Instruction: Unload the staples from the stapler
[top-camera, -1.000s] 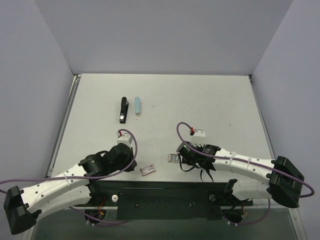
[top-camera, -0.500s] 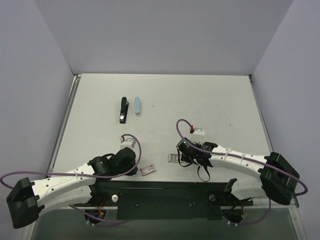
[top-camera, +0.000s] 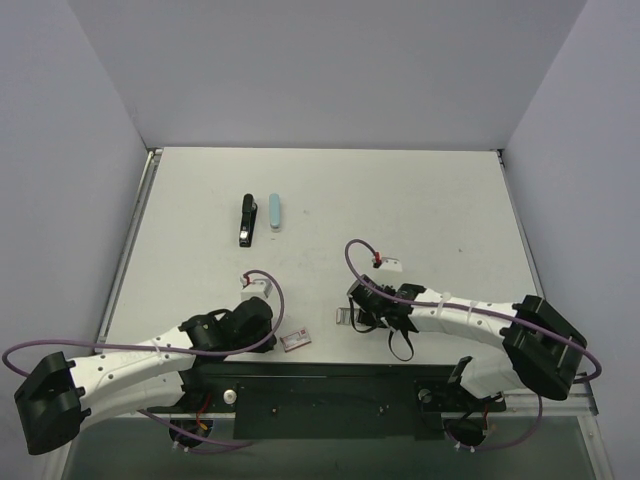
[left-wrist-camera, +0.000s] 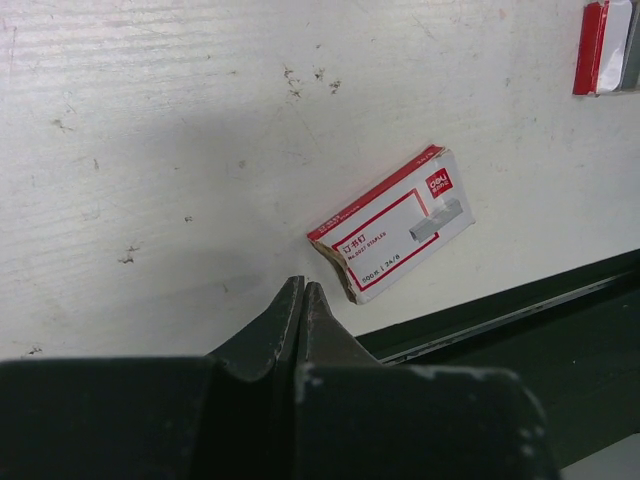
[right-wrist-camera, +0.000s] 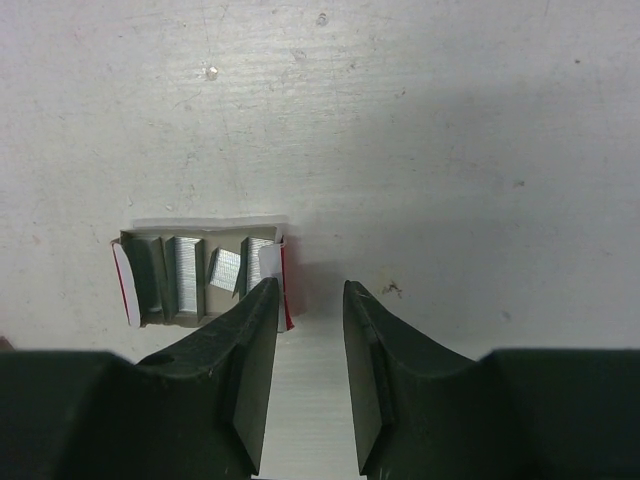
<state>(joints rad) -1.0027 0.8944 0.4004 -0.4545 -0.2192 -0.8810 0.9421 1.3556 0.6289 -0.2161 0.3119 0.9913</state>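
The black stapler (top-camera: 245, 220) lies far back on the table, well away from both arms. My left gripper (left-wrist-camera: 302, 290) is shut with nothing in it, its tips just short of a red-and-white staple box (left-wrist-camera: 392, 222). In the top view that box (top-camera: 296, 340) lies near the front edge, right of the left gripper (top-camera: 272, 334). My right gripper (right-wrist-camera: 307, 290) is open low over the table, its left fingertip at the right end of an open tray of staple strips (right-wrist-camera: 200, 278). The tray (top-camera: 345, 316) sits left of the right gripper (top-camera: 357, 318).
A light blue oblong item (top-camera: 275, 212) lies beside the stapler. The black front rail (left-wrist-camera: 520, 310) runs close in front of the staple box. Grey walls enclose the white table (top-camera: 420, 210) on three sides.
The left gripper has shut and its arm has drawn back toward the front edge. The right arm has shifted slightly left toward the tray and its jaws have narrowed.
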